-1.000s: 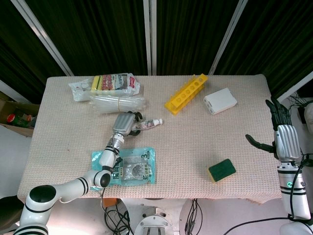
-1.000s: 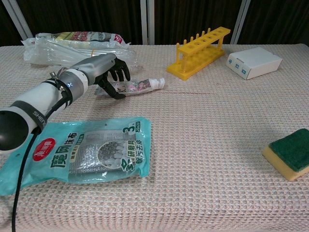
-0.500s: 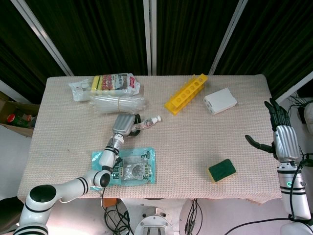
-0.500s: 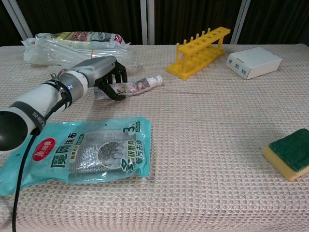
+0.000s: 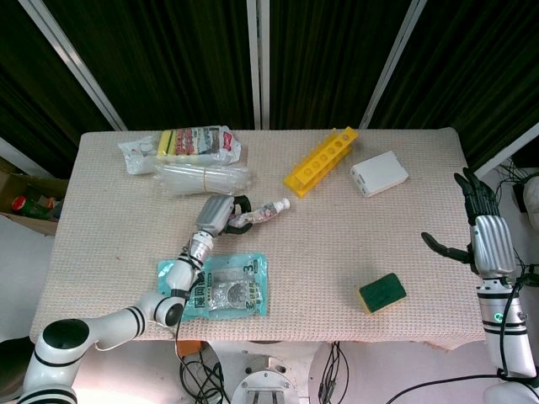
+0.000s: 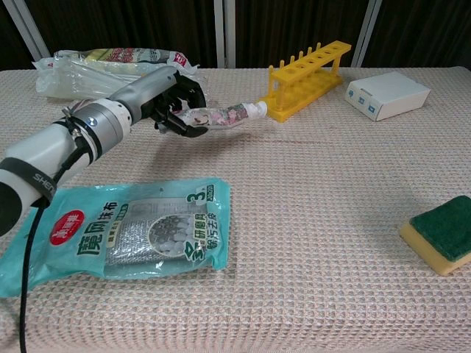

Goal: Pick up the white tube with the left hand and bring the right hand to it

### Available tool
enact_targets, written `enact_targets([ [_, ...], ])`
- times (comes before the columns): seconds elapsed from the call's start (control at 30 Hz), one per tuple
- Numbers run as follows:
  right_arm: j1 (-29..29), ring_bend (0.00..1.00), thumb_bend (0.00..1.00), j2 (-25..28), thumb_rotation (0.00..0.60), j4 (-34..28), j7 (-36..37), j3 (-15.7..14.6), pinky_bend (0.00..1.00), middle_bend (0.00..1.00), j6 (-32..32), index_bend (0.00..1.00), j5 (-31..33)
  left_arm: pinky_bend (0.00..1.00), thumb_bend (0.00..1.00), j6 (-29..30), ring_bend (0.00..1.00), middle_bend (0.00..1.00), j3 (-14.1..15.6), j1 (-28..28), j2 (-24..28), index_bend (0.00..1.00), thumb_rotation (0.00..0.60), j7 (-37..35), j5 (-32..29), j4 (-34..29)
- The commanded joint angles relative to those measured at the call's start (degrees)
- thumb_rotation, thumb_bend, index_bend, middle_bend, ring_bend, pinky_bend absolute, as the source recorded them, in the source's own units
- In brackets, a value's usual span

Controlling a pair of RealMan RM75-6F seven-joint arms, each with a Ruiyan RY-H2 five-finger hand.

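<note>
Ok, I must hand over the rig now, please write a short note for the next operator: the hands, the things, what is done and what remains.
Left hand: grips the white tube at its flat end, cap pointing toward the yellow test tube rack. The tube is lifted clear of the table.
Right hand: open, holding nothing, at the table's right edge, far from the tube; only the head view shows it.
Done: the tube is picked up.
Left: bring the right hand across to the tube. The green and yellow sponge and the white box lie between them, so probably pass above them.
</note>
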Motion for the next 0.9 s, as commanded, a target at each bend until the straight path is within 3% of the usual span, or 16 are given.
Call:
enact_targets([
  [0.03, 0.9, 0.0, 0.0, -0.45, 0.151, -0.26, 0.1, 0.25, 0.0, 0.0, -0.56, 0.0, -0.72, 0.81, 0.44, 5.27, 0.72, 0.86, 0.3, 2.11, 2.93, 0.77, 0.6, -10.63, 5.68, -5.52],
  [0.23, 3.63, 0.0, 0.0, -3.05, 0.15, -0.75, 1.53, 1.76, 0.0, 0.0, -1.64, 0.0, -1.33, 0.82, 0.44, 9.81, 0.72, 0.86, -0.57, 4.28, 5.79, 0.77, 0.6, -20.81, 8.13, -15.29],
  [0.4, 6.26, 0.0, 0.0, -5.92, 0.15, 0.53, 13.0, 3.32, 0.0, 0.0, -4.57, 0.0, -0.55, 0.82, 0.44, 12.94, 0.72, 0.86, 0.85, 5.04, 7.28, 0.77, 0.6, -23.44, 11.92, -20.82],
  [0.63, 11.31, 0.0, 0.0, -7.33, 0.151, 1.98, 28.87, 5.39, 0.0, 0.0, -13.57, 0.0, 2.03, 0.82, 0.44, 14.29, 0.72, 0.86, 1.74, 4.59, 8.65, 0.77, 0.6, -22.82, 14.64, -25.39],
  [0.9, 17.59, 0.0, 0.0, -9.68, 0.145, 0.73, 27.74, 7.22, 0.0, 0.0, -20.35, 0.0, 4.45, 0.82, 0.44, 13.81, 0.72, 0.87, 1.78, 3.98, 8.44, 0.77, 0.6, -20.81, 13.92, -25.88],
])
